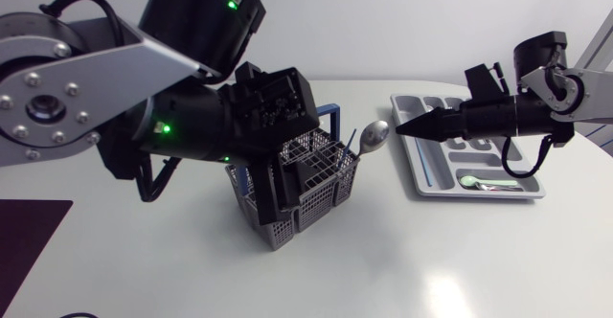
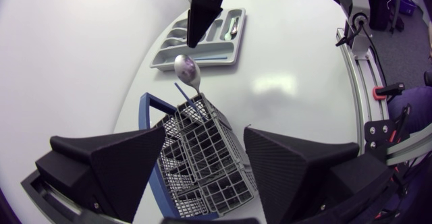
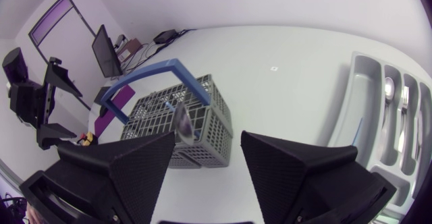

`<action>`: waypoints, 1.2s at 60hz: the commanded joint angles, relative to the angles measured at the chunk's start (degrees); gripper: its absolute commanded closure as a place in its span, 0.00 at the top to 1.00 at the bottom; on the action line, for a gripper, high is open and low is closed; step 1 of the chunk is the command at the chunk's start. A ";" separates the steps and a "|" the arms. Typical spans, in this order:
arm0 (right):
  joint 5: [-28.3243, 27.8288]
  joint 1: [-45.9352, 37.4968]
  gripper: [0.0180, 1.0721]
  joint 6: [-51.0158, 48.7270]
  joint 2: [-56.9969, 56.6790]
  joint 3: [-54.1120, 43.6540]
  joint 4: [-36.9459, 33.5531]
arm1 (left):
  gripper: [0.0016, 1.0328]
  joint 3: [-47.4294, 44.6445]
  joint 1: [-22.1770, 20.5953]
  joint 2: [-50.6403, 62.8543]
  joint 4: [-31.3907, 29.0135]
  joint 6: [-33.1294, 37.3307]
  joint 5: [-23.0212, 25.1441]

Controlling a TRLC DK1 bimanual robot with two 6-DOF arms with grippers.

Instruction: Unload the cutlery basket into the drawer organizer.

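Observation:
The grey wire cutlery basket with a blue handle stands mid-table. A metal spoon rises from it, bowl up, leaning toward the grey drawer organizer at the right. My left gripper hangs open just over the basket, one finger at each side. My right gripper is open and empty above the organizer's near-left edge, pointing at the spoon, a short gap away. In the left wrist view the spoon stands just short of the right gripper.
The organizer holds some cutlery: a green-handled piece in the front compartment, a blue one along its left side, and metal pieces in the long slots. White table surface lies in front of the basket and the organizer.

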 commanded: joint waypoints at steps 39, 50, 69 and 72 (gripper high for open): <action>1.91 7.88 0.08 1.85 3.40 1.01 4.51 | 0.90 -1.94 -0.62 3.38 4.60 -2.55 3.72; 1.82 7.53 0.06 2.64 0.15 0.30 4.95 | 0.90 -2.47 -0.53 4.87 6.01 -2.64 4.08; 2.00 9.37 0.06 6.16 -9.17 -0.05 4.16 | 0.90 -3.70 -0.18 8.04 8.12 -2.20 4.08; 2.61 9.99 0.06 6.33 -10.75 -0.22 3.81 | 0.90 -3.96 -0.26 8.57 9.00 -2.20 4.08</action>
